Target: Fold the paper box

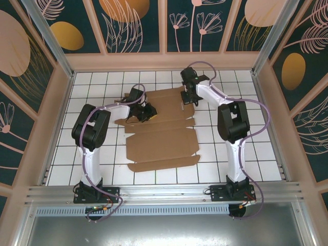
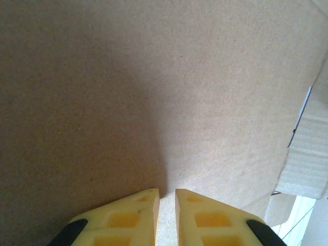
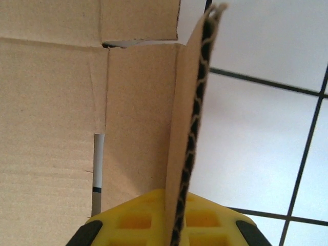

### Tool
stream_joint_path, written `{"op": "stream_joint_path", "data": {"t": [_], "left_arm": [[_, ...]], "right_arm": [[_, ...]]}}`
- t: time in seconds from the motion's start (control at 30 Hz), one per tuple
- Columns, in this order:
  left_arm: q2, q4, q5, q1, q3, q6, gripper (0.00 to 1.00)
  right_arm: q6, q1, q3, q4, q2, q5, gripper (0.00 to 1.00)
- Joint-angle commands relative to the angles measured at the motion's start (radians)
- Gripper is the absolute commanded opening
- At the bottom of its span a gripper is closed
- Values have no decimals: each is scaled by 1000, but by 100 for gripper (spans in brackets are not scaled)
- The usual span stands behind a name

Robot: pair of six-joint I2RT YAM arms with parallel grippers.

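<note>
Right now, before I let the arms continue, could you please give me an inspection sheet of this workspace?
Surface: white tiled table with dark grid lines, bare around the cardboard.
Job's things: paper box, a brown die-cut sheet, mostly lying flat; its far right flap stands upright.
Clutter: nothing seen.
Grippers: the left gripper has its fingers almost together, with its tips close to the cardboard face; no grip is seen. The right gripper is shut on the upright flap's edge.
Cables: purple cables loop along both arms, clear of the cardboard.
Surroundings: dark floral wall panels on three sides and a metal rail at the near edge.
</note>
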Motion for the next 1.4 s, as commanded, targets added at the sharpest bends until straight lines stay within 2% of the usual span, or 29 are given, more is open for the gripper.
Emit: {"op": "stream_joint_path", "data": {"t": [0.0, 0.1, 0.23, 0.3, 0.4, 0.47, 0.57, 0.73, 0.83, 0.93, 1.0, 1.1, 1.17, 1.2, 1.27, 1.33, 1.37], "left_arm": [[5, -54, -49, 17, 17, 31, 17], [32, -52, -43, 17, 22, 29, 16], [40, -55, -43, 17, 22, 34, 15], [39, -56, -45, 17, 18, 35, 14], [36, -58, -48, 17, 18, 36, 14], [36, -61, -49, 17, 22, 38, 14], [38, -60, -45, 17, 27, 34, 14], [42, -58, -41, 16, 33, 33, 14], [40, -59, -40, 17, 29, 32, 14], [35, -60, -43, 17, 26, 36, 14], [32, -63, -45, 17, 29, 39, 14], [33, -67, -48, 17, 31, 41, 14], [30, -67, -50, 17, 30, 42, 14], [30, -66, -50, 17, 29, 42, 14], [29, -64, -45, 17, 31, 45, 14], [27, -62, -43, 17, 31, 46, 14], [26, -61, -44, 17, 31, 47, 14]], "right_arm": [[-7, 29, 100, -80, 41, 130, 12], [33, 61, 164, -117, 78, 134, 18], [58, 70, 144, -101, 102, 92, 23], [56, 66, 96, -71, 97, 86, 23], [58, 51, 44, -32, 81, 92, 14], [52, 60, 29, -20, 75, 148, 10], [25, 112, 79, -58, 124, 359, 5], [14, 237, 190, -126, 280, 609, 5], [41, 254, 238, -162, 339, 651, 5], [35, 249, 225, -120, 301, 625, 5], [12, 243, 185, -51, 230, 552, 8], [22, 189, 90, 70, 66, 313, 15], [45, 128, 3, 149, -37, 154, 25], [63, 85, -46, 188, -85, 43, 31], [107, 0, -147, 276, -179, -176, 36], [193, -90, -310, 428, -287, -447, 42], [231, -121, -385, 497, -337, -529, 46]]}}
